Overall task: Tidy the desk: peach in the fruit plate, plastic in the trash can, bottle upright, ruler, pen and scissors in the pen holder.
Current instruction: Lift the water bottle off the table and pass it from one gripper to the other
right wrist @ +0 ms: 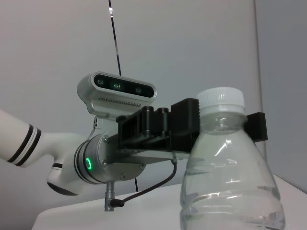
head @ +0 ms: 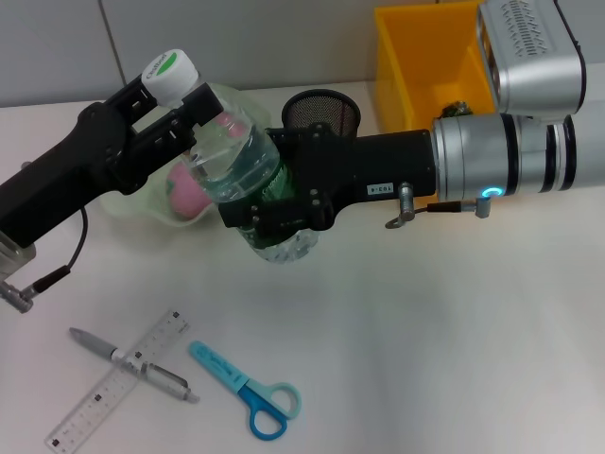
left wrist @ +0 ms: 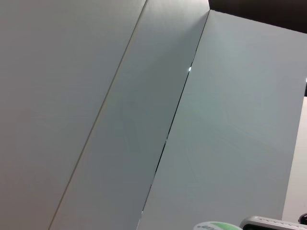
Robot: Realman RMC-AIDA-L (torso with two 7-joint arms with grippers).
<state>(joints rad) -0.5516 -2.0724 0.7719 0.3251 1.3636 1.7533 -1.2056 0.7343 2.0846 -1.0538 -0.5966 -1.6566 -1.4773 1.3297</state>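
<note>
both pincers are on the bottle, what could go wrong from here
1. The left pincer grips only the bottle neck by the cap; if the right pincer lets go, the bottle may swing.
2. It is held just beside the fruit plate and pen holder; lowering it carelessly could knock either.

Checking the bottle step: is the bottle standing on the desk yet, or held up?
Held up. The bottle is gripped by both the left gripper near its cap and the right gripper around its body, above the desk.
</note>
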